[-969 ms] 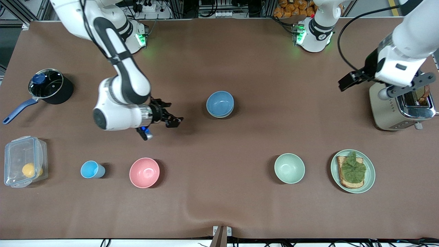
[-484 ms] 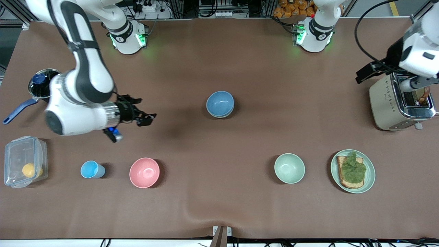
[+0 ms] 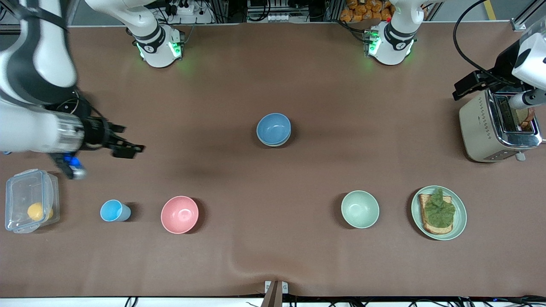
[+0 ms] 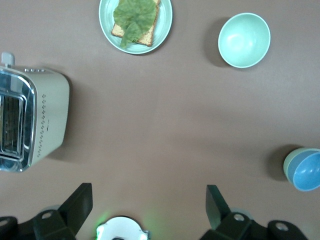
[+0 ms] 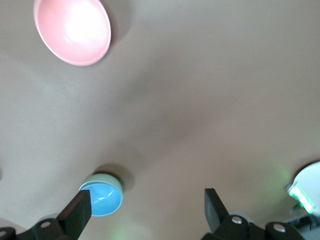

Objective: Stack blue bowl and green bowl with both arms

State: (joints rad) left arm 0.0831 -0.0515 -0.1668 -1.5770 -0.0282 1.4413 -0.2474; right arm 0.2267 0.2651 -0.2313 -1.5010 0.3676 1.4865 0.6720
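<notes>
The blue bowl (image 3: 273, 128) sits nested inside the green bowl (image 3: 278, 144) in the middle of the table; only the green bowl's rim and lower side show below it. Both appear again in the left wrist view, blue bowl (image 4: 307, 172) in green bowl (image 4: 288, 164), and in the right wrist view, blue bowl (image 5: 102, 199) in green bowl (image 5: 103, 179). My right gripper (image 3: 129, 139) (image 5: 146, 194) hangs open and empty over bare table toward the right arm's end. Up beside the toaster hangs my left gripper (image 3: 463, 87) (image 4: 148, 190), open and empty too.
A pink bowl (image 3: 179, 214), a light-blue cup (image 3: 113, 210) and a clear plastic box (image 3: 25, 192) with a yellow thing inside lie nearer the front camera. A mint-green bowl (image 3: 360, 209), a plate (image 3: 461, 221) with toast and a toaster (image 3: 477, 132) stand toward the left arm's end.
The right arm has swung well away from the stacked bowls toward its end of the table. The left arm has drawn back a little over the toaster. The bowls have not moved.
</notes>
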